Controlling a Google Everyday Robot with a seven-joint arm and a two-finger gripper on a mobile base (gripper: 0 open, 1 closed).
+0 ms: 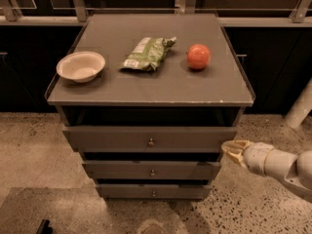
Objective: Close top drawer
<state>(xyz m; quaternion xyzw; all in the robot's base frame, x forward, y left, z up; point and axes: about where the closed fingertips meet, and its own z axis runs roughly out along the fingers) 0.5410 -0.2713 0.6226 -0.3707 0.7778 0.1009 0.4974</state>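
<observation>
The top drawer [117, 138] is the tallest, widest grey-brown front of three, with a small round knob [151, 142] at its centre. It stands pulled out a little, and a dark gap shows between it and the cabinet top. My gripper [235, 151] comes in from the right on a pale arm. It sits at the height of the top drawer's front, just off its right end. I cannot tell whether it touches the drawer.
On the cabinet top [204, 89] are a white bowl [81, 66] at the left, a green snack bag [147, 53] in the middle and a red apple [199, 56] at the right. Two slimmer drawers [117, 170] sit below. The floor is speckled. A white post [300, 106] stands at far right.
</observation>
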